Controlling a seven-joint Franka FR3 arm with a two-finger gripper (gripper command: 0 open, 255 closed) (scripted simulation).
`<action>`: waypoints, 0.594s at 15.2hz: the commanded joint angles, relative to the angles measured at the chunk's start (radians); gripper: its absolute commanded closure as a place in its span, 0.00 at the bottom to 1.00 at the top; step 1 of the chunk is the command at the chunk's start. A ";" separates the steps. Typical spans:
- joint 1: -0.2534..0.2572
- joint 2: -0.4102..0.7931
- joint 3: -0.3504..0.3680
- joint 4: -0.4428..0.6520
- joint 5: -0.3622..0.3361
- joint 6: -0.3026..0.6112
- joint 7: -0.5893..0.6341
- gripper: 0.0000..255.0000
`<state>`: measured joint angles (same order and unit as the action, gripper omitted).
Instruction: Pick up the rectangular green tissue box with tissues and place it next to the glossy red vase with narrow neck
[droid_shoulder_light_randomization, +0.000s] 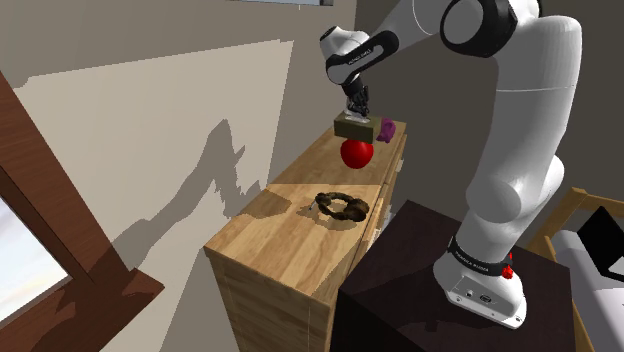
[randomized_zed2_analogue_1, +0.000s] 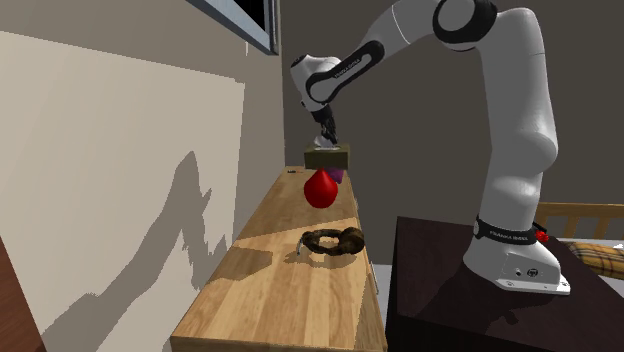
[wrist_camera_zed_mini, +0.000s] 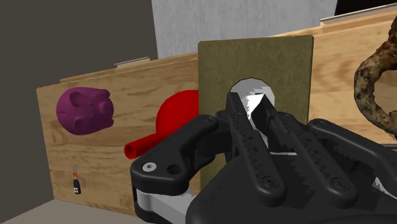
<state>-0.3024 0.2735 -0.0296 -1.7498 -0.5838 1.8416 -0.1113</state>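
Hanging over the wooden cabinet (droid_shoulder_light_randomization: 270, 240), the white arm (droid_shoulder_light_randomization: 520, 120) puts its black gripper (droid_shoulder_light_randomization: 357, 112) straight above the red vase (droid_shoulder_light_randomization: 356, 154). We see its jaws clamped around the white tissue (wrist_camera_zed_mini: 245, 89) that sticks out of the olive-green tissue box (droid_shoulder_light_randomization: 350, 129), which is up in the air just over the vase (whether box and vase touch, we cannot tell). A dark ring-shaped headset (droid_shoulder_light_randomization: 342, 207) lies well apart from the vase, a purple lump (droid_shoulder_light_randomization: 386, 129) sits just beside the vase, and a tiny key fob (wrist_camera_zed_mini: 76, 186) lies farther from the vase than that lump.
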 joint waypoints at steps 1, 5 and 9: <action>0.000 0.004 0.000 -0.020 -0.004 0.020 0.014 1.00; -0.002 0.024 -0.002 -0.044 -0.011 0.059 0.037 1.00; -0.003 0.046 -0.004 -0.066 -0.020 0.097 0.060 1.00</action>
<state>-0.3047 0.3150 -0.0324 -1.8090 -0.6014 1.9282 -0.0566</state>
